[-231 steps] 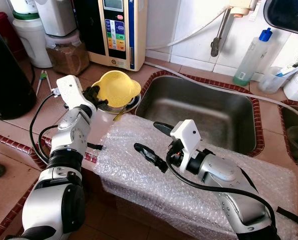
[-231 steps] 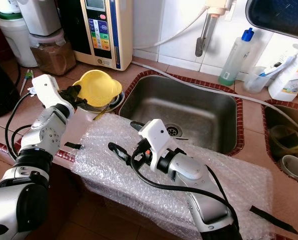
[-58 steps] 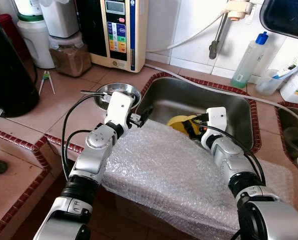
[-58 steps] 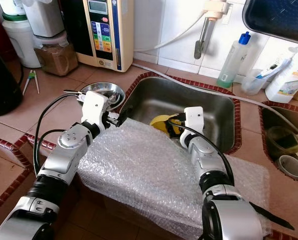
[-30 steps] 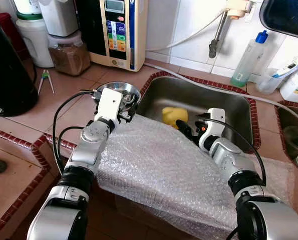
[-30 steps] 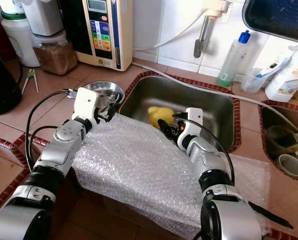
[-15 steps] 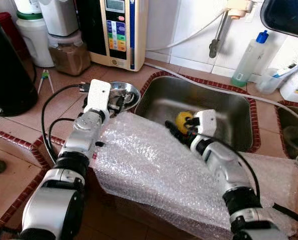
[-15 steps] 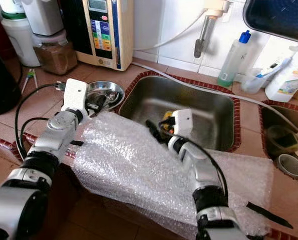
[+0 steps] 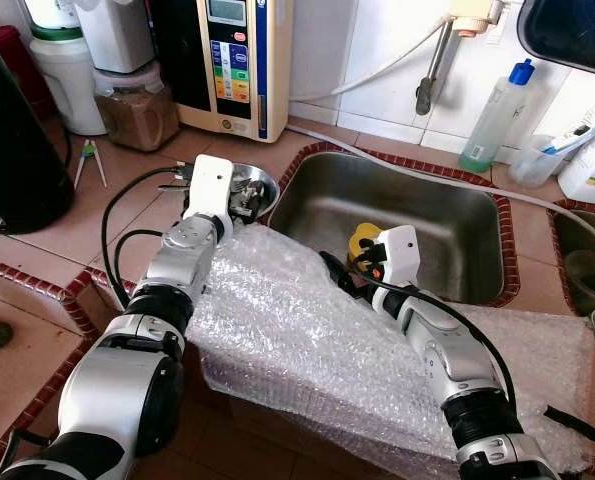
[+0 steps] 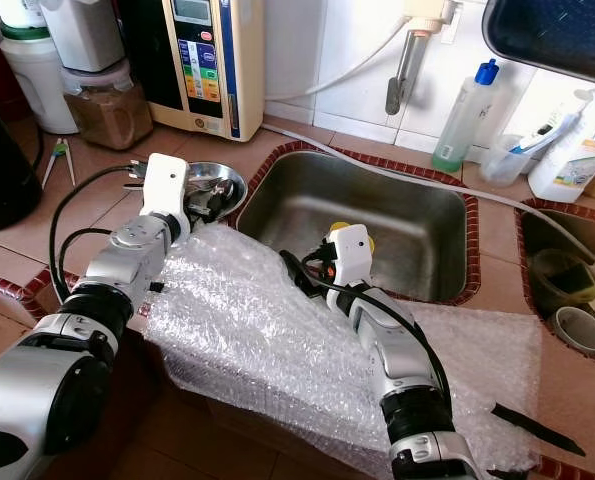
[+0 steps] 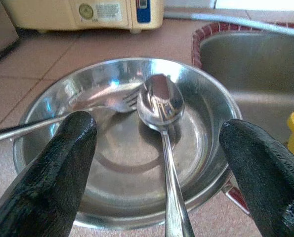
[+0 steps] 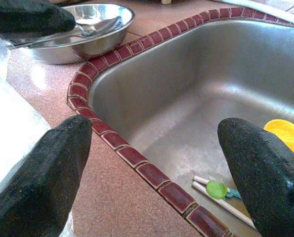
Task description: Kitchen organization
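Observation:
A steel bowl point(image 11: 132, 148) with a spoon point(image 11: 161, 113) and a fork point(image 11: 112, 104) in it stands on the tiled counter, left of the sink point(image 9: 447, 215). My left gripper point(image 9: 239, 203) is open at the bowl's near rim, its fingers point(image 11: 63, 163) on either side and touching nothing. A yellow bowl point(image 9: 362, 240) lies in the sink. My right gripper point(image 10: 312, 265) hovers open and empty over the sink's near-left corner, above the bubble wrap point(image 9: 307, 330). In the right wrist view the yellow bowl point(image 12: 290, 133) is at the edge.
Bubble wrap covers the counter's front edge. Chopsticks with a green piece point(image 12: 216, 190) lie on the sink floor. A water machine point(image 9: 232, 60), a brown jar point(image 9: 137, 105) and a black kettle point(image 9: 12, 140) stand at the back left. The tap point(image 9: 437, 60) and a soap bottle point(image 9: 497, 115) are behind the sink.
The yellow bowl, once held over the steel bowl by my left gripper, now lies in the sink. My right gripper has moved toward the sink's near-left corner. My left gripper has closed in on the steel bowl.

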### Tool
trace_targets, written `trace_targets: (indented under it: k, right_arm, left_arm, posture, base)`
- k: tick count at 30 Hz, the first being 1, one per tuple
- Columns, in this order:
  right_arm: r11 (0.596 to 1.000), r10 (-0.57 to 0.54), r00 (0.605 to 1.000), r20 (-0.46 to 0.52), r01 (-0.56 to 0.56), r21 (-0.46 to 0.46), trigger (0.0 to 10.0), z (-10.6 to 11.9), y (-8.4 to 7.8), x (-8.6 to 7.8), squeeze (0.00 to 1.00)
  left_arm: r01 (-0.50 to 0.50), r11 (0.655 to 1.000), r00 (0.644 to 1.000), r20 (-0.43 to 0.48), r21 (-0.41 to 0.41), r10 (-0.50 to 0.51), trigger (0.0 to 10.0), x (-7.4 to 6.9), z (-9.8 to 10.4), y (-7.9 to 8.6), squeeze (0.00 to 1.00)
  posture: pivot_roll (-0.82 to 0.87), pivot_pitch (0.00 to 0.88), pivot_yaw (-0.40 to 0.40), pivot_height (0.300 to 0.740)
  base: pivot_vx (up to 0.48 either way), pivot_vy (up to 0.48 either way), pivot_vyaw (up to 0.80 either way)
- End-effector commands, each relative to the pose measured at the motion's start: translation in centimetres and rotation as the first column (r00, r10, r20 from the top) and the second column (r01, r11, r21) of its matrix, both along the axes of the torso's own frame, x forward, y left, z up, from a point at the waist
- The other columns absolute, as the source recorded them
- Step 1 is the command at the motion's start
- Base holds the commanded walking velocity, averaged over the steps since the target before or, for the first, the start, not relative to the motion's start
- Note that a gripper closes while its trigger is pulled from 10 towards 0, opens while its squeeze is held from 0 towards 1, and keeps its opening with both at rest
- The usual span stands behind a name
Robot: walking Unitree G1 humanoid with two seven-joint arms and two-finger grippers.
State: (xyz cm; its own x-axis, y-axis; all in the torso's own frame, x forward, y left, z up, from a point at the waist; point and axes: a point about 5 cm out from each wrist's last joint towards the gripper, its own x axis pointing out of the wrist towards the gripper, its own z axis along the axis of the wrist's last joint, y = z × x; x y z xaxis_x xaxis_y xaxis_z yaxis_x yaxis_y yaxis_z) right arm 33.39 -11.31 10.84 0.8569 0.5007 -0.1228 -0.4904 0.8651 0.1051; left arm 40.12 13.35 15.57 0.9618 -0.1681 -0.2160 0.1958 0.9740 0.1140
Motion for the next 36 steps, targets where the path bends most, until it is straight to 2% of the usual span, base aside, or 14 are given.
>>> trace_targets:
  k: [1, 3, 4, 7, 8, 9, 10, 13, 19, 24, 26, 29, 30, 36]
  right_arm:
    - [1.0, 0.009, 1.0, 0.011, -0.009, -0.011, 10.0, 0.3, 0.2, -0.1, 0.0]
    - [1.0, 0.008, 1.0, 0.012, -0.008, -0.016, 10.0, 0.3, 0.2, -0.1, 0.0]
    - [1.0, 0.006, 1.0, 0.013, -0.006, -0.018, 10.0, 0.3, 0.2, -0.1, 0.0]
    - [1.0, 0.005, 1.0, 0.013, -0.005, -0.019, 10.0, 0.3, 0.2, -0.1, 0.0]
    - [1.0, 0.003, 1.0, 0.012, -0.003, -0.02, 10.0, 0.4, 0.2, -0.1, 0.0]
    - [1.0, 0.002, 1.0, 0.011, -0.002, -0.021, 10.0, 0.4, 0.2, -0.1, 0.0]
    - [1.0, 0.0, 1.0, 0.012, 0.0, -0.022, 10.0, 0.5, 0.2, 0.0, 0.0]
    - [1.0, -0.001, 1.0, 0.014, 0.001, -0.023, 10.0, 0.6, 0.2, 0.1, 0.0]
    - [0.999, -0.008, 1.0, 0.016, 0.008, -0.032, 10.0, 0.6, -0.1, 0.2, 0.0]
    - [0.999, -0.011, 1.0, 0.019, 0.012, -0.034, 10.0, 0.7, -0.3, 0.3, 0.0]
    - [0.999, -0.013, 1.0, 0.019, 0.013, -0.035, 10.0, 0.8, -0.3, 0.4, 0.0]
    - [0.999, -0.012, 1.0, 0.021, 0.013, -0.038, 10.0, 0.8, -0.4, 0.4, 0.0]
    - [0.999, -0.012, 1.0, 0.021, 0.012, -0.04, 10.0, 0.8, -0.4, 0.4, 0.0]
    - [0.999, -0.011, 1.0, 0.022, 0.012, -0.045, 10.0, 0.8, -0.5, 0.5, 0.0]
  left_arm:
    - [0.002, 1.0, 1.0, -0.016, 0.022, -0.002, 10.0, 0.2, 0.2, -0.1, 0.0]
    - [-0.009, 0.999, 0.999, -0.042, 0.036, 0.01, 9.6, 0.1, -0.2, 0.3, 0.0]
    - [-0.01, 0.999, 0.998, -0.055, 0.05, 0.013, 8.2, 0.0, -0.4, 0.6, 0.0]
    - [-0.014, 0.998, 0.998, -0.066, 0.059, 0.018, 7.9, 0.0, -0.6, 0.8, 0.0]
    - [-0.023, 0.998, 0.997, -0.073, 0.065, 0.028, 6.4, 0.0, -0.7, 1.1, 0.0]
    - [-0.03, 0.997, 0.996, -0.078, 0.068, 0.035, 6.4, 0.0, -0.8, 1.3, 0.0]
    - [-0.048, 0.996, 0.994, -0.092, 0.079, 0.056, 4.7, -0.1, -1.0, 1.9, 0.0]
    - [-0.065, 0.993, 0.992, -0.098, 0.096, 0.074, 4.3, -0.2, -1.1, 2.5, 0.0]
    - [-0.126, 0.985, 0.985, -0.105, 0.117, 0.139, 5.2, -0.3, -1.3, 4.2, 0.0]
    - [-0.136, 0.984, 0.984, -0.102, 0.117, 0.148, 6.1, -0.3, -1.2, 4.6, 0.0]
    - [-0.141, 0.983, 0.983, -0.102, 0.12, 0.153, 7.1, -0.4, -1.2, 4.9, 0.0]
    - [-0.166, 0.977, 0.978, -0.104, 0.13, 0.18, 7.1, -0.5, -1.4, 5.5, 0.0]
    - [-0.18, 0.975, 0.975, -0.105, 0.131, 0.194, 8.0, -0.6, -1.5, 6.1, 0.0]
    - [-0.209, 0.968, 0.969, -0.105, 0.142, 0.225, 8.5, -0.9, -1.6, 7.3, 0.0]
  posture:
    - [-0.1, 0.021, 0.009, 0.74]
    - [-0.09, 0.022, 0.01, 0.74]
    - [-0.09, 0.021, 0.01, 0.74]
    - [-0.09, 0.02, 0.011, 0.74]
    - [-0.09, 0.019, 0.012, 0.74]
    - [-0.09, 0.019, 0.012, 0.74]
    - [-0.09, 0.018, 0.009, 0.74]
    - [-0.08, 0.018, 0.009, 0.74]
    - [-0.08, 0.016, 0.004, 0.74]
    - [-0.08, 0.015, 0.003, 0.74]
    - [-0.08, 0.014, 0.001, 0.74]
    - [-0.08, 0.014, 0.001, 0.74]
    - [-0.08, 0.013, -0.001, 0.74]
    - [-0.08, 0.009, -0.003, 0.74]
  base:
    - [0.0, 0.0, 0.0]
    - [0.0, 0.0, 0.0]
    - [0.0, 0.0, 0.0]
    - [0.0, 0.0, 0.0]
    - [0.0, 0.0, 0.0]
    - [0.0, 0.0, 0.0]
    - [0.0, 0.0, 0.0]
    - [0.0, 0.0, 0.0]
    - [0.0, 0.0, 0.0]
    - [0.0, 0.0, 0.0]
    - [0.0, 0.0, 0.0]
    - [0.0, 0.0, 0.0]
    - [0.0, 0.0, 0.0]
    - [0.0, 0.0, 0.0]
